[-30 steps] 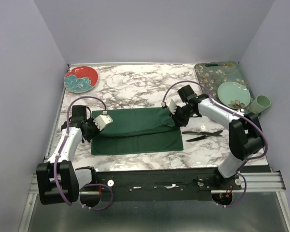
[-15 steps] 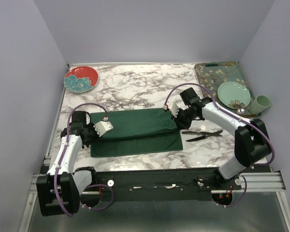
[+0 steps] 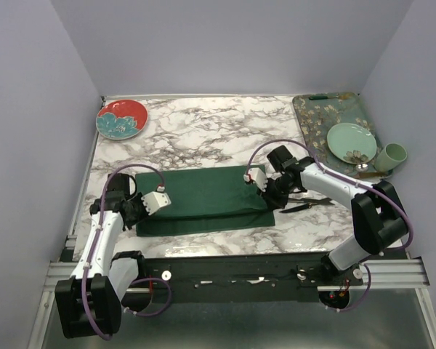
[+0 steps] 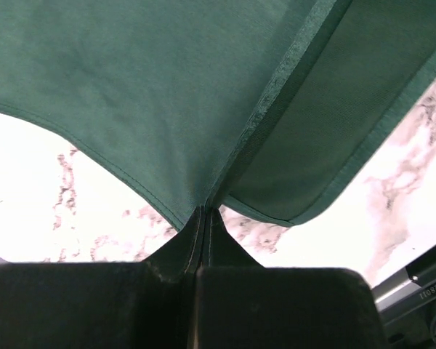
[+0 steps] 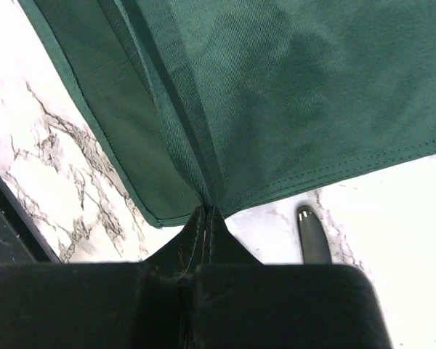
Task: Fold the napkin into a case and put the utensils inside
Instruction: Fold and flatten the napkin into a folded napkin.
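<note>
The dark green napkin (image 3: 203, 198) lies folded on the marble table (image 3: 203, 131), a long rectangle with its upper layer lifted at both ends. My left gripper (image 3: 139, 211) is shut on the napkin's left edge (image 4: 167, 109); the cloth runs straight into the pinched jaws (image 4: 205, 211). My right gripper (image 3: 270, 190) is shut on the napkin's right edge (image 5: 291, 94), the cloth meeting its closed tips (image 5: 206, 211). The two black utensils (image 3: 309, 203) lie just right of the right gripper. One utensil handle (image 5: 312, 236) shows under the right wrist.
A red floral plate (image 3: 121, 118) sits at the back left. The teal floral tray (image 3: 327, 109) at the back right carries a pale green plate (image 3: 351, 142). A green cup (image 3: 392, 155) stands beside it. The metal rail (image 3: 240, 273) runs along the near edge.
Both grippers have drawn the napkin's held edge toward the near side. The visible cloth has become narrower front to back. The right gripper now sits closer to the utensils.
</note>
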{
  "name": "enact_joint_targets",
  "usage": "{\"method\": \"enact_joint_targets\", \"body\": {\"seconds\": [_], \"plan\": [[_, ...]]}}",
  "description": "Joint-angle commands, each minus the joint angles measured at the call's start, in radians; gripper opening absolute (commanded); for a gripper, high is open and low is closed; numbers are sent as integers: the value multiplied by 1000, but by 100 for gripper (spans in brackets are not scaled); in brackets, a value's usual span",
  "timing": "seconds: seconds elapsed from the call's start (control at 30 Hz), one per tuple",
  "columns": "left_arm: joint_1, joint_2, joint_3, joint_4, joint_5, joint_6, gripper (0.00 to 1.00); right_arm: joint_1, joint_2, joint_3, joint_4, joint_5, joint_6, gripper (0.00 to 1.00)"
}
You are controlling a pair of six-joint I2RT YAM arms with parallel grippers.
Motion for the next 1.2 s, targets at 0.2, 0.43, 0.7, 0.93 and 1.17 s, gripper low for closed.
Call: {"method": "enact_joint_targets", "body": {"seconds": [0.2, 0.43, 0.7, 0.93, 1.17], "plan": [[2, -77, -26, -86, -24, 51, 0, 13, -24, -15, -14, 29, -22, 1], [0, -98, -47, -95, -27, 66, 22, 13, -2, -8, -43, 20, -42, 13], [3, -193, 37, -141, 51, 55, 48, 13, -90, 107, -173, -48, -45, 66], [6, -103, 172, -109, 143, -77, 57, 12, -27, 248, -200, -57, 13, 70], [6, 151, 247, 73, 58, -277, 53, 12, 204, 437, -117, 7, 189, 65]]}}
